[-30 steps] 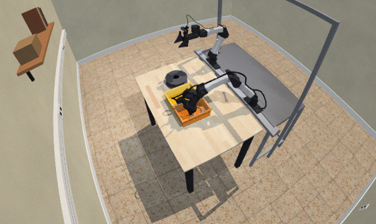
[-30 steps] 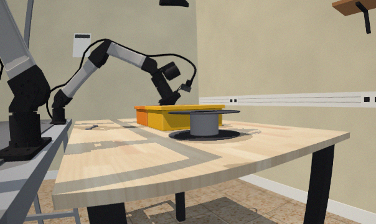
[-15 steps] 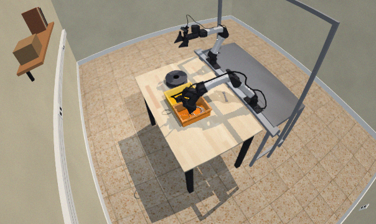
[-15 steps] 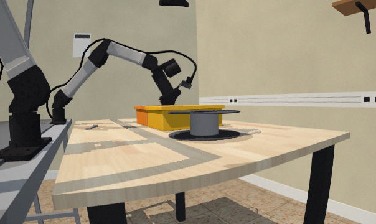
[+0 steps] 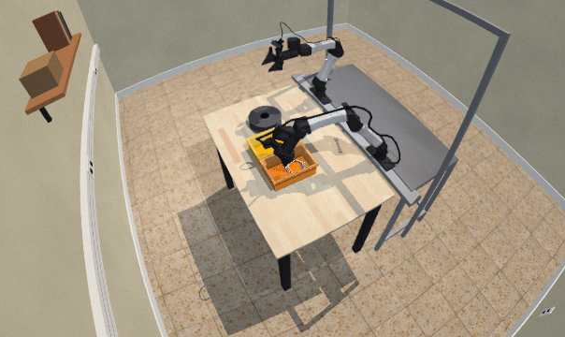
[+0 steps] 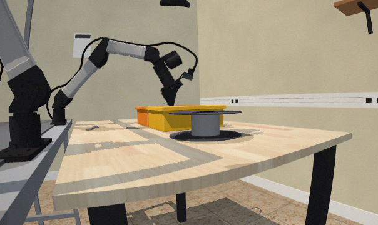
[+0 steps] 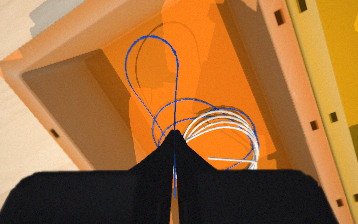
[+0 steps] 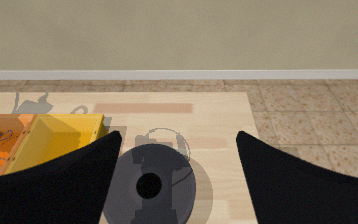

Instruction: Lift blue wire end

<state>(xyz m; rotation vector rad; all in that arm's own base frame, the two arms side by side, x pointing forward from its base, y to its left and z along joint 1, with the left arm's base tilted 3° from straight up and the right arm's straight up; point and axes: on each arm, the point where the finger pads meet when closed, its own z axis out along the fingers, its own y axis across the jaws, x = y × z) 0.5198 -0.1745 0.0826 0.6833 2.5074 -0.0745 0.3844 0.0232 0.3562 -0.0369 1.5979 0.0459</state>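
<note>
The orange crate stands on the table. The blue wire forms a standing loop above the crate floor and runs on into coils inside. My left gripper is shut on the blue wire, which passes between its fingertips; the tips are at about the height of the crate rim. The loop sticks out beyond the fingertips. The wire's end cannot be made out. My right gripper is open and empty, high above the table beyond the spool.
White wire lies coiled among the blue coils. A yellow crate adjoins the orange one. A grey spool stands beside it. A small grey tool lies nearer the arm bases.
</note>
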